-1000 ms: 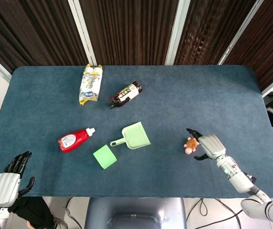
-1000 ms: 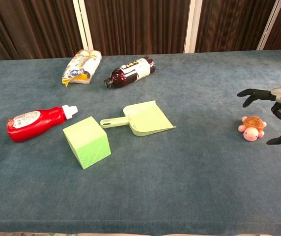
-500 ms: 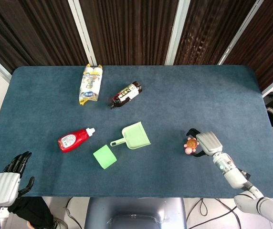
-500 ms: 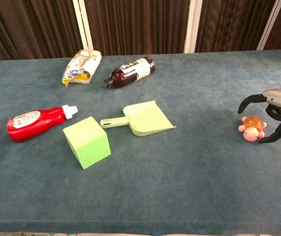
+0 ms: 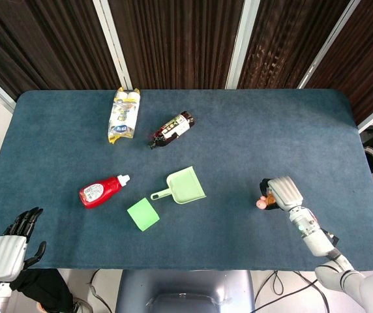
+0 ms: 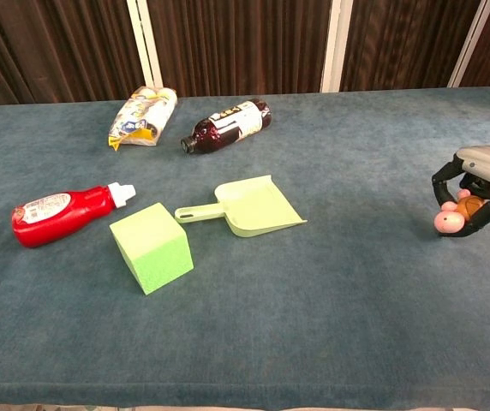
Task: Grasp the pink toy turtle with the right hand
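Observation:
The pink toy turtle (image 6: 452, 217) with an orange shell lies on the blue table at the right, mostly covered from above; only its pink head (image 5: 261, 203) and part of its shell peek out in the head view. My right hand (image 5: 283, 192) (image 6: 478, 187) grips it, fingers curled around both of its sides. My left hand (image 5: 9, 251) hangs off the table's near left corner, fingers apart, holding nothing; the chest view does not show it.
A green dustpan (image 5: 183, 185), a green sponge block (image 5: 143, 214) and a red ketchup bottle (image 5: 100, 191) lie left of centre. A dark sauce bottle (image 5: 171, 128) and a yellow snack bag (image 5: 124, 115) lie further back.
My right hand's fingers have closed from a wide spread around the turtle to a grip on it. The turtle has shifted slightly toward the hand. The left hand has not moved.

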Robot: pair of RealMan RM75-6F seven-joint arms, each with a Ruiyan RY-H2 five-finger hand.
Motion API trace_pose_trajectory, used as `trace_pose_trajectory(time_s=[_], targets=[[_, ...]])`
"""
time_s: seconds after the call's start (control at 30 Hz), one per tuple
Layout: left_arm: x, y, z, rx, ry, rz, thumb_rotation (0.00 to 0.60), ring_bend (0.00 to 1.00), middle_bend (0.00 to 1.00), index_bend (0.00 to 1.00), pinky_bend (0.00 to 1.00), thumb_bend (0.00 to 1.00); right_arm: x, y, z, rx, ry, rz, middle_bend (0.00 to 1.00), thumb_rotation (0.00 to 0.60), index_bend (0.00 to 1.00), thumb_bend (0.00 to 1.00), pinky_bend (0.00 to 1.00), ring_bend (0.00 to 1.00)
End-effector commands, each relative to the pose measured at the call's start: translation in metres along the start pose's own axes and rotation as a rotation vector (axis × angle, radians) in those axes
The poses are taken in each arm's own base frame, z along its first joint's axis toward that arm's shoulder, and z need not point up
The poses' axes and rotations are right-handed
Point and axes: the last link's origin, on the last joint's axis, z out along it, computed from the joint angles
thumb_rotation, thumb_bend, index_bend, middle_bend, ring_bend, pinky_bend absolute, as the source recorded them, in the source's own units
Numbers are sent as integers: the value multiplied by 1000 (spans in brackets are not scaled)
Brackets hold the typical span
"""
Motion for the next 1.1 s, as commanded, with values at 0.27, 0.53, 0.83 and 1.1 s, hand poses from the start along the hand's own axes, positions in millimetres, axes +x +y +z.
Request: trace_pose_trajectory(time_s=[0.27, 0.53, 0.83, 1.1], targets=[[0, 0, 0, 1, -2, 3, 600, 115, 95, 89, 338, 402, 2, 1, -3, 6, 25, 18, 701, 600, 866, 1000, 962, 996], [-1, 1, 0, 4, -7, 5, 600, 115, 96, 89, 338, 402, 3, 6, -5, -1, -1, 6, 697, 600, 799, 999, 962, 994], [-2, 1, -1, 6, -7, 6, 600, 115, 96, 92, 339, 401, 19, 14, -13, -3, -12, 93, 403, 600, 330, 316, 918, 940], [-3, 2, 0, 1, -13, 10, 600, 115, 96, 93, 339, 401, 38, 30, -28, -38, -38, 39, 281, 600, 5, 37, 868, 891]])
